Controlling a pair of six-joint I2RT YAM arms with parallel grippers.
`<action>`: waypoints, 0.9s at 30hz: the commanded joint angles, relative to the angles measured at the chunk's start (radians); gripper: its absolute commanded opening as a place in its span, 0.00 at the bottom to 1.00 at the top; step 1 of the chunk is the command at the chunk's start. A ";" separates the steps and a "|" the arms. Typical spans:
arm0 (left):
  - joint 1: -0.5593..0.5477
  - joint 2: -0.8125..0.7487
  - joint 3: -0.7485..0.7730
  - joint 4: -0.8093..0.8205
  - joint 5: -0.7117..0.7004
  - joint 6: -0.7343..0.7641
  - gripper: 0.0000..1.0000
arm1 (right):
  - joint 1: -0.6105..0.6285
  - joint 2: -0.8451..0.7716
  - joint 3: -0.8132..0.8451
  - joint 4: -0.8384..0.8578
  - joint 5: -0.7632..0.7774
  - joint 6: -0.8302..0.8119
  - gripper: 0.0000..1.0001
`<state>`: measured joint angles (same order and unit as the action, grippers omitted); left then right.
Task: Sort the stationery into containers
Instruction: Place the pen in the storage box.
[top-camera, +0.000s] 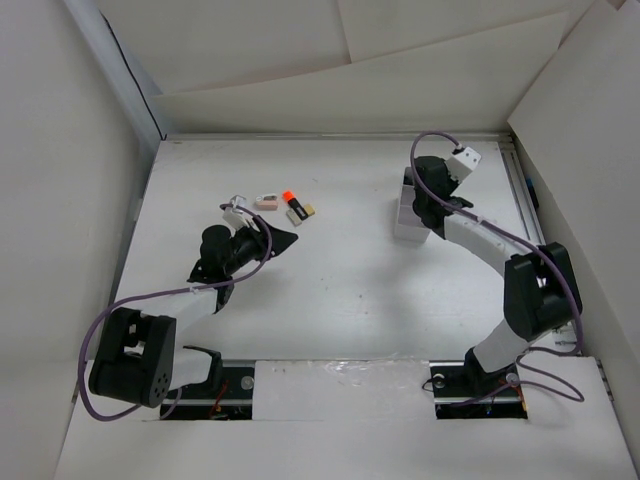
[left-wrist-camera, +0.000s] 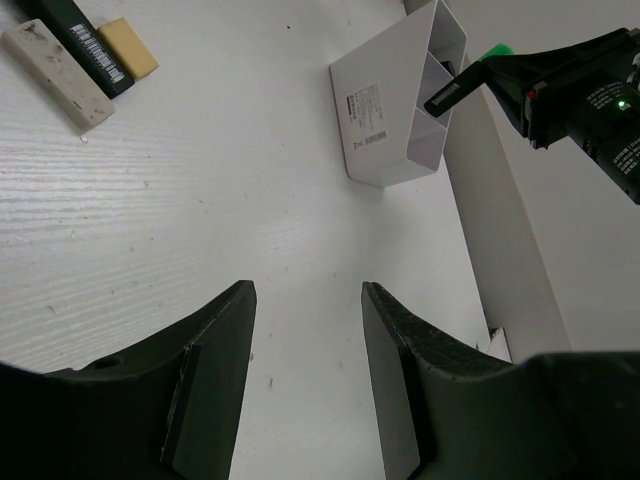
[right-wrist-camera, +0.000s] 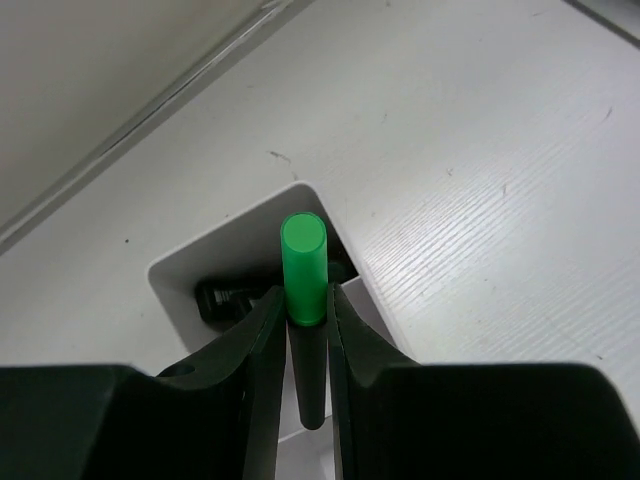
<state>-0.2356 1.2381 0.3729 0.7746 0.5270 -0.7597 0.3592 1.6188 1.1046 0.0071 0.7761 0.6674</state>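
The right gripper (right-wrist-camera: 305, 293) is pressed together on a green-capped marker (right-wrist-camera: 303, 262), pinching it just below the cap. It holds the marker over the white container (right-wrist-camera: 215, 250) at the far right of the table (top-camera: 350, 290). The marker's long axis stands steep rather than flat, with the green end up and the black end pointing down at the mouth of one compartment. Whether the tip has passed the rim I cannot tell. A dark item (right-wrist-camera: 218, 297) lies low in the container beside it, too shadowed to name. The drop looks to depend on keeping that axis in line with the narrow opening, so the black end goes in beside the divider and not onto it. The left gripper (left-wrist-camera: 305, 340) is spread with nothing between its fingers and hangs over bare table. An orange-ended marker (top-camera: 293, 206), a pink eraser (top-camera: 266, 202) and a beige eraser (top-camera: 308, 210) lie close together just beyond it, toward the far left. They are well apart from the container, so the left arm is much the nearer to them.
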 joint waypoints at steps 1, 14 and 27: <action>-0.002 -0.002 0.017 0.058 0.024 0.010 0.43 | 0.009 -0.028 0.057 0.005 0.123 0.012 0.02; -0.002 0.009 0.008 0.026 -0.025 0.010 0.43 | 0.076 0.061 0.086 -0.077 0.227 0.064 0.02; -0.002 0.029 0.017 0.005 -0.053 0.010 0.43 | 0.122 0.081 0.116 -0.107 0.246 0.074 0.22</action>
<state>-0.2356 1.2659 0.3729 0.7589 0.4808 -0.7601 0.4580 1.6981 1.1851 -0.0673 1.0065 0.7357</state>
